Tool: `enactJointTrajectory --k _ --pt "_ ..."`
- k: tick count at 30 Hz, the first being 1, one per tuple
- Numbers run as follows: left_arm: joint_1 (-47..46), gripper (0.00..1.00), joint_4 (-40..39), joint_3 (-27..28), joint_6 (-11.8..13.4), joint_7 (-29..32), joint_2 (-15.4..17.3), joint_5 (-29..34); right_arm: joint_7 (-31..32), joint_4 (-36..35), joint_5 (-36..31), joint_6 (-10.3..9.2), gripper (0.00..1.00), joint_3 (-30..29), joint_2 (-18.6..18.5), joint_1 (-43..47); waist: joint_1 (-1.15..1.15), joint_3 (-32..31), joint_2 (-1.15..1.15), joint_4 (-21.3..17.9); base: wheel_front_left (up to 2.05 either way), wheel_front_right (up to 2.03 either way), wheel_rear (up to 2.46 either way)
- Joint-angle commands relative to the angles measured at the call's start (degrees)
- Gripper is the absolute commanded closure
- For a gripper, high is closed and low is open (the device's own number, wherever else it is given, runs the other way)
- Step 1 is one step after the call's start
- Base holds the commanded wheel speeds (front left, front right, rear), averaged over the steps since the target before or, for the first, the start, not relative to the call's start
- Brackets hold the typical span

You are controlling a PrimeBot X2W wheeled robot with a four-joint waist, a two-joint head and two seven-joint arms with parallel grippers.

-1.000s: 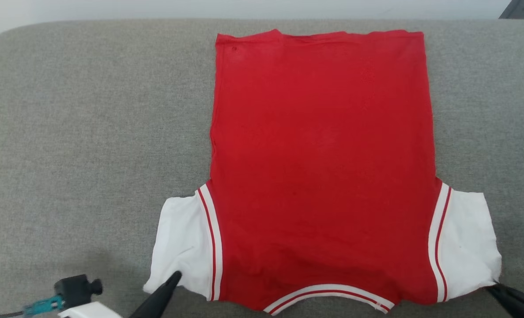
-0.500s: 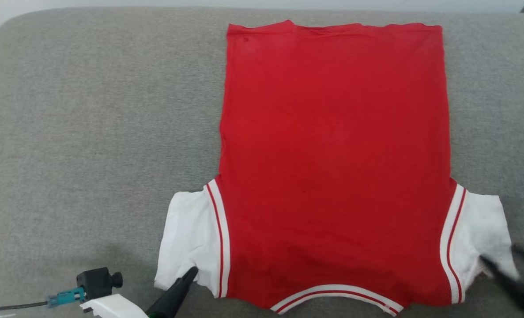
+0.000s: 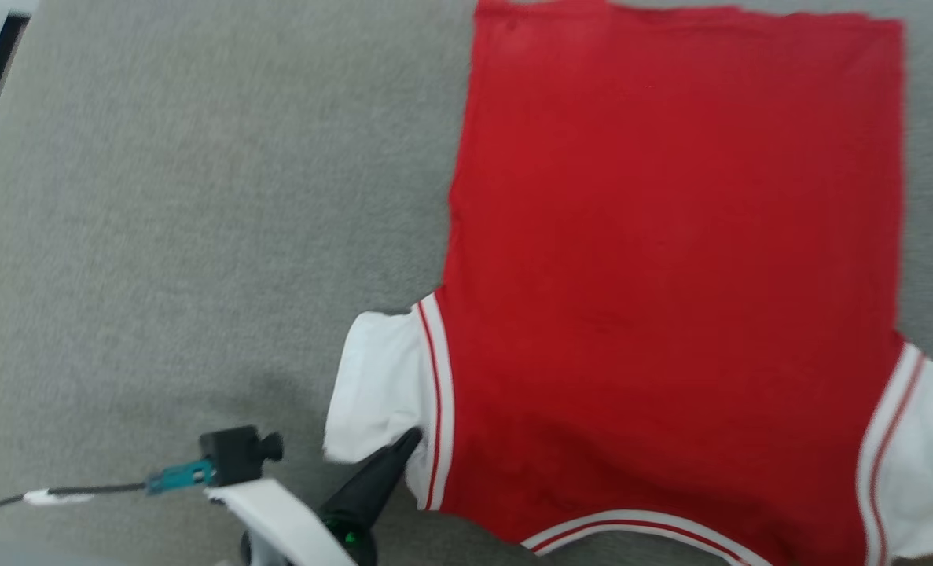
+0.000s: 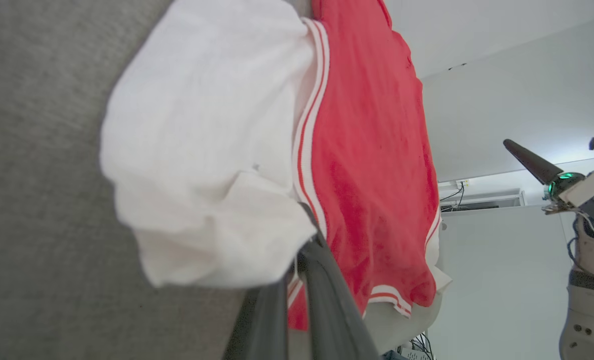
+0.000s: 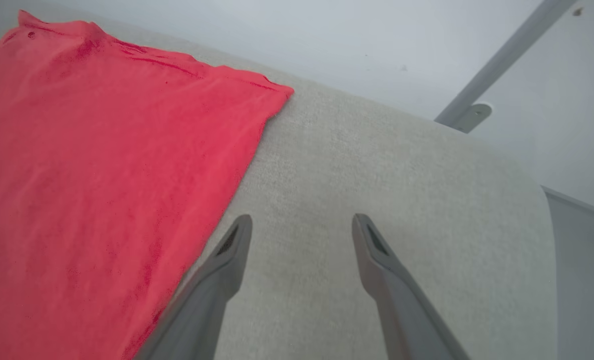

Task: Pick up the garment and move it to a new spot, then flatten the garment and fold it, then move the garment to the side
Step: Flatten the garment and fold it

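The garment (image 3: 670, 236), a red T-shirt with white sleeves, lies spread flat on a grey padded surface (image 3: 159, 236), collar trim toward me. My left gripper (image 3: 409, 439) is shut on the near edge of its white left sleeve (image 3: 372, 377), which is bunched and slightly raised. In the left wrist view the two fingers (image 4: 322, 280) pinch that sleeve (image 4: 201, 125) beside the striped seam. My right gripper (image 5: 302, 220) is open and holds nothing. It hovers over bare grey surface (image 5: 377, 165) just right of the garment's (image 5: 101, 150) red side edge.
A black and teal plug with a cable (image 3: 230, 456) sticks out at my left wrist. The surface's rounded far corner and a grey metal bar (image 5: 502, 55) lie beyond my right gripper. My right arm (image 4: 592, 240) stands off the surface's edge.
The right gripper opened, let go of the right sleeve and lifted away. The head camera turned, so the garment sits further right in the picture. The left gripper keeps its hold; its sleeve has bunched.
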Motion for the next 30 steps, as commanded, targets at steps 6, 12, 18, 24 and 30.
enactJointTrajectory --k 6,12,18,24,30 --pt "-4.71 1.0 -0.37 -1.93 -0.42 0.68 -2.73 2.1 1.85 14.7 -5.6 -0.02 0.0 8.46 -0.09 -20.66 0.0 7.46 0.0 6.11 0.0 0.0 0.0" --pt "-7.33 1.0 -2.09 -4.13 -0.49 0.49 -4.32 3.21 3.75 28.4 -8.86 -0.02 0.0 11.94 2.1 -36.0 0.0 10.85 0.0 9.65 0.0 0.0 0.0" --pt "-8.43 1.0 -3.64 -5.83 -0.49 -0.48 -4.33 3.62 7.33 38.62 -11.68 -0.02 0.0 14.87 4.02 -43.83 0.0 12.17 0.0 11.4 0.0 0.0 0.0" --pt "-9.86 1.0 -3.77 -6.79 -0.44 -1.53 -3.87 3.67 10.23 44.28 -13.33 -0.01 0.72 17.44 6.07 -45.66 0.0 12.44 0.0 11.47 0.0 0.0 0.0" --pt "-10.9 1.0 -2.4 -7.02 -0.45 -2.44 -3.05 2.64 5.84 44.3 -11.9 -0.02 1.0 18.67 5.95 -45.7 0.0 9.81 0.0 10.11 0.0 0.0 0.0"
